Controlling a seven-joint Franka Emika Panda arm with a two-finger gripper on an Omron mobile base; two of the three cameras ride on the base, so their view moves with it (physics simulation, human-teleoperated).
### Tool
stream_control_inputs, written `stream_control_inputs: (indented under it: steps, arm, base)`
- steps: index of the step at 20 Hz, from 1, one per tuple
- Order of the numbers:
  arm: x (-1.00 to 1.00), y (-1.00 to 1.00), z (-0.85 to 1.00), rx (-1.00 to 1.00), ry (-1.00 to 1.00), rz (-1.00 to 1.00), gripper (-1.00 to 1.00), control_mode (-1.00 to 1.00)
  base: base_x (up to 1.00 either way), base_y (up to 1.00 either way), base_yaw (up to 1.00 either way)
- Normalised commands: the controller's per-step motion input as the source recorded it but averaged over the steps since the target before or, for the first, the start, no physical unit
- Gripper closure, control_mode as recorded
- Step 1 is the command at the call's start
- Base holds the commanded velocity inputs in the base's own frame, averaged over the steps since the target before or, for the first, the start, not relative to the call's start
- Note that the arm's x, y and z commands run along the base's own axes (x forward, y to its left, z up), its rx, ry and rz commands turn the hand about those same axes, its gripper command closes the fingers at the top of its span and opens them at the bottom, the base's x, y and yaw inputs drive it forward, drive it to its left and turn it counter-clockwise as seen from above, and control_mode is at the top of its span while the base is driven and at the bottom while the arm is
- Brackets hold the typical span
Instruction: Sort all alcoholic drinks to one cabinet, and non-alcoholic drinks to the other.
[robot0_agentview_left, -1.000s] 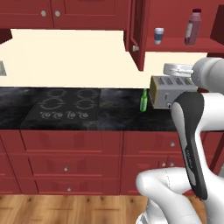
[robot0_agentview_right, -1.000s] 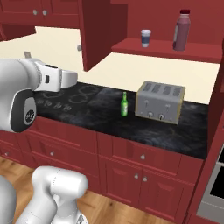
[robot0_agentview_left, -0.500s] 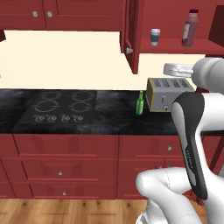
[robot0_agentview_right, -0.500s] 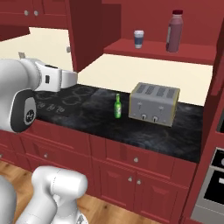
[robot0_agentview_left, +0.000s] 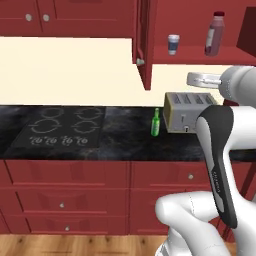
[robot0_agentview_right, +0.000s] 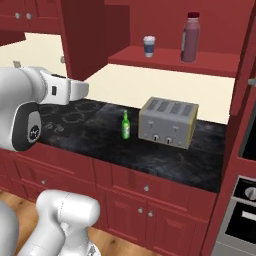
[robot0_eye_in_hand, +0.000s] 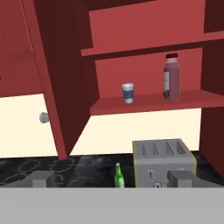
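One alcoholic drink, a slim green bottle (robot0_agentview_left: 156, 122) (robot0_agentview_right: 126, 125) (robot0_eye_in_hand: 118, 176), stands upright on the dark counter just left of the toaster. The non-alcoholic drinks are on the lower shelf of the open upper cabinet. They are a dark red juice bottle (robot0_agentview_left: 214, 34) (robot0_agentview_right: 190, 37) (robot0_eye_in_hand: 171, 78) and, to its left, a white lidded cup (robot0_agentview_left: 173, 44) (robot0_agentview_right: 148, 46) (robot0_eye_in_hand: 127, 93). My gripper (robot0_eye_in_hand: 112, 180) is open and empty, its fingertips wide apart. It hangs in front of the counter, well back from the bottle, facing the cabinet.
A silver toaster (robot0_agentview_left: 187, 112) (robot0_agentview_right: 167, 121) (robot0_eye_in_hand: 162, 162) sits right of the green bottle. The cabinet's door (robot0_agentview_left: 144, 45) (robot0_agentview_right: 85, 35) (robot0_eye_in_hand: 57, 78) swings open to the left above the counter. A stovetop (robot0_agentview_left: 65, 125) lies to the left and an oven (robot0_agentview_right: 245, 200) to the right.
Both base views have shifted as the base moved, and the cabinet, toaster and bottle now look nearer. The things themselves have not moved. The gripper stays open.
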Motion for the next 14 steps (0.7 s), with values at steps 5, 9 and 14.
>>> stream_control_inputs:
  steps: [5, 9, 14]
  arm:
    - [0.0, 0.0, 0.0, 0.0, 0.0, 0.0, -1.0, 1.0]
    - [0.0, 0.0, 0.0, 0.0, 0.0, 0.0, -1.0, 1.0]
    - [0.0, 0.0, 0.0, 0.0, 0.0, 0.0, -1.0, 1.0]
  base:
    - [0.29, -0.39, 0.0]
    - [0.3, -0.34, 0.0]
    - [0.3, -0.31, 0.0]
